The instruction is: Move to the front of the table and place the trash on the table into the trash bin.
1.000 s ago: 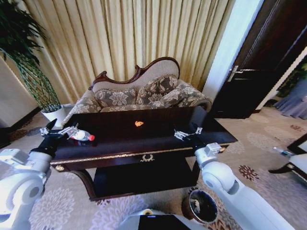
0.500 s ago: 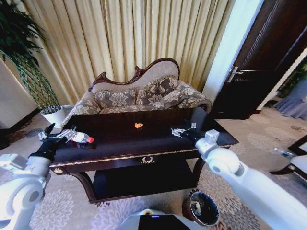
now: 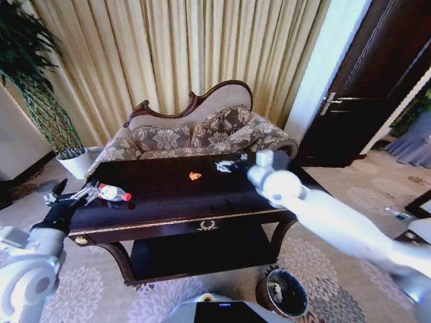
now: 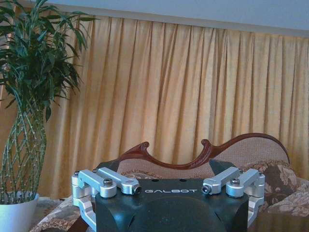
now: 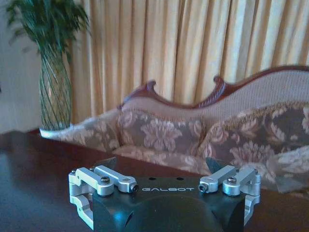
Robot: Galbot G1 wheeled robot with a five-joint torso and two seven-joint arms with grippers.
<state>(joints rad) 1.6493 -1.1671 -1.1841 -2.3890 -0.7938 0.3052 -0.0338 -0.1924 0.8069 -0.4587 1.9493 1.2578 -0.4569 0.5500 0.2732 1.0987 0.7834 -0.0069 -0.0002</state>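
Item 1, tabletop [image 3: 168,202]: dark polished wood with gold trim and a wreath emblem on its front edge, standing squarely before the robot, so everything on it lies within reach of either arm.

Item 2, plastic bottle [image 3: 113,194]: clear, red cap and red label, lying on its side near the left end of the tabletop. Litter, not yet lifted.

Item 3, orange scrap [image 3: 194,175]: small, lying alone near the middle of the tabletop towards the sofa side.

Item 4, left gripper [image 3: 66,198]: held at the left end of the tabletop, just beside the bottle's base end. Jaws spread apart and holding nothing; in my judgement the arm is stationed here because the bottle is the nearest piece to it.

Item 5, right gripper [image 3: 225,165]: reached out over the far side of the tabletop, near the orange scrap and apart from it. Jaws stand open and empty, pointing toward the scrap, probably lined up for it.

Item 6, trash bin [image 3: 284,291]: round, dark-lined, on the carpet near the table's right front leg, low on the robot's right, a handy drop point for that arm.
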